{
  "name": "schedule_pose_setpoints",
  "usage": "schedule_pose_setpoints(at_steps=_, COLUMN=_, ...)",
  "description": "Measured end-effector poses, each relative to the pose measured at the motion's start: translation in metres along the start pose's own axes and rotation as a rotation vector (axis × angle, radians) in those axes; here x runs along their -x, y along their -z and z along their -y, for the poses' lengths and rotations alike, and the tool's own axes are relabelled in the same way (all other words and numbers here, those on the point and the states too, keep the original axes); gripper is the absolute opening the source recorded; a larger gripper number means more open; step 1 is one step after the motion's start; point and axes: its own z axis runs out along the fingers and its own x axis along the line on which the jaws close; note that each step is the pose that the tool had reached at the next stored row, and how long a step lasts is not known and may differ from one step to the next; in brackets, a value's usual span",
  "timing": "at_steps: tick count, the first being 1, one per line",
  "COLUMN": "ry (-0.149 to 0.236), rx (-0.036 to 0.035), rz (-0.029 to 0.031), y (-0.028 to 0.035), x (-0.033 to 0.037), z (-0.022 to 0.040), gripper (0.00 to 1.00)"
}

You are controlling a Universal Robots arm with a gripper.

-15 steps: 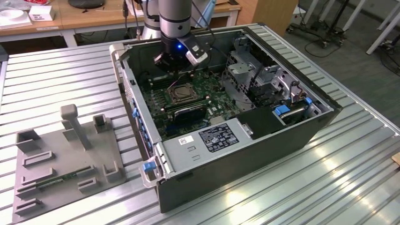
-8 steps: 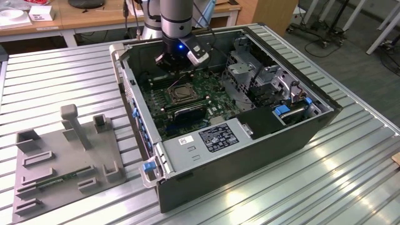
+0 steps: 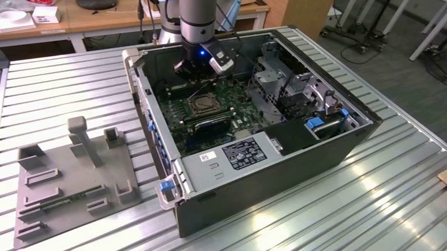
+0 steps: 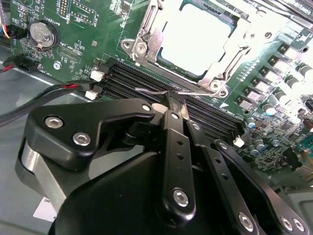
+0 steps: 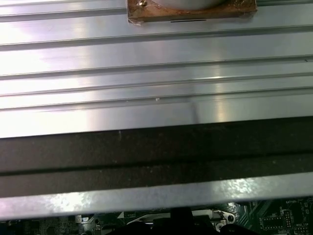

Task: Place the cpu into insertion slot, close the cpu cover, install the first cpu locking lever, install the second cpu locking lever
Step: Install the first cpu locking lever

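The cpu (image 4: 195,41) lies flat in its socket on the green motherboard, pale face up. The silvery cpu cover (image 4: 146,46) lies closed around it, and the socket (image 3: 203,105) shows in the middle of the board in the exterior view. My gripper (image 4: 172,100) is down inside the open computer case (image 3: 335,151), just beside the socket's edge. Its black fingers are pressed together. A thin wire locking lever (image 4: 149,91) runs across right at the fingertips; I cannot tell whether it is pinched. The gripper (image 3: 196,78) hangs over the board's far part.
Black memory slots (image 4: 132,78) lie between gripper and socket, with a coin battery (image 4: 43,33) and red-black cables (image 4: 44,93) nearby. A drive cage (image 3: 279,89) and labelled metal box (image 3: 237,154) crowd the case. A grey fixture plate (image 3: 70,178) sits on the ribbed table.
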Motion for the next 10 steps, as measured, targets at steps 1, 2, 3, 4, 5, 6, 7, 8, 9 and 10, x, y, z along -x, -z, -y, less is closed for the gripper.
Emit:
schedule_pose_setpoints(at_steps=1, ry=0.0, rx=0.0001, rz=0.0001, y=-0.0001, x=0.0, z=0.0, gripper=0.11)
schedule_pose_setpoints(at_steps=2, ry=0.0, rx=0.0003, rz=0.0002, y=-0.0002, x=0.0, z=0.0, gripper=0.11)
schedule_pose_setpoints(at_steps=3, ry=0.0, rx=0.0002, rz=0.0002, y=-0.0001, x=0.0, z=0.0, gripper=0.11)
schedule_pose_setpoints(at_steps=4, ry=0.0, rx=0.0003, rz=0.0001, y=-0.0002, x=0.0001, z=0.0, gripper=0.11)
schedule_pose_setpoints(at_steps=5, ry=0.0, rx=0.0004, rz=0.0002, y=-0.0004, x=0.0004, z=0.0, gripper=0.11)
schedule_pose_setpoints(at_steps=6, ry=0.0, rx=0.0005, rz=0.0003, y=-0.0006, x=0.0008, z=-0.0001, gripper=0.11)
schedule_pose_setpoints(at_steps=7, ry=0.0, rx=0.0006, rz=0.0003, y=-0.001, x=0.0012, z=-0.0001, gripper=0.11)
schedule_pose_setpoints(at_steps=8, ry=0.0, rx=0.0005, rz=0.0003, y=-0.0013, x=0.0016, z=0.0, gripper=0.11)
schedule_pose_setpoints(at_steps=9, ry=0.0, rx=0.0005, rz=0.0002, y=-0.0017, x=0.002, z=0.0, gripper=0.11)
schedule_pose_setpoints(at_steps=10, ry=0.0, rx=0.0004, rz=0.0002, y=-0.0021, x=0.0025, z=0.0, gripper=0.11)
